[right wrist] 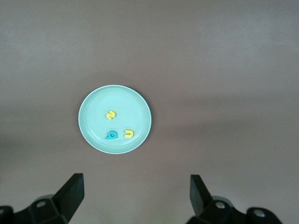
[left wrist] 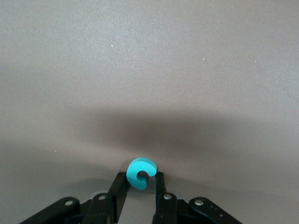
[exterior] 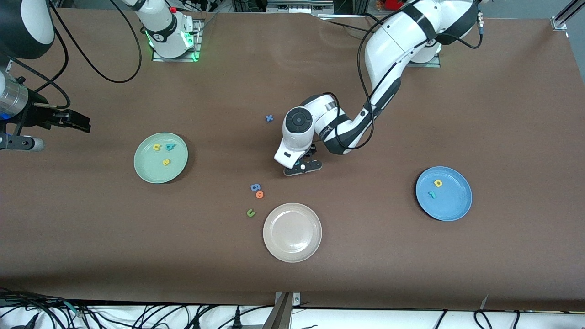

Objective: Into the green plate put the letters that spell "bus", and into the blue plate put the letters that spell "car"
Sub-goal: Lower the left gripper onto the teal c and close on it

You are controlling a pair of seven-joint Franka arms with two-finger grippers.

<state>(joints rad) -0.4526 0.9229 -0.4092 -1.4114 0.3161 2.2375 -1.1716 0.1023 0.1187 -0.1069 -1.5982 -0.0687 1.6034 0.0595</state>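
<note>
Teal "c" (left wrist: 141, 173) sits pinched in left pincer (left wrist: 140, 186) over brown table (exterior: 411, 274); right pincer (right wrist: 136, 189) wide.

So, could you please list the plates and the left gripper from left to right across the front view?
green plate → beige-white plate → left gripper, shut on the teal "c" → blue plate

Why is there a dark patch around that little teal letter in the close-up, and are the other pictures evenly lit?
Left wrist view: the left pincer, shut on the teal "c", shadows the table. Right wrist view: uneven light. Front view: soft shadows beside the green plate.
</note>
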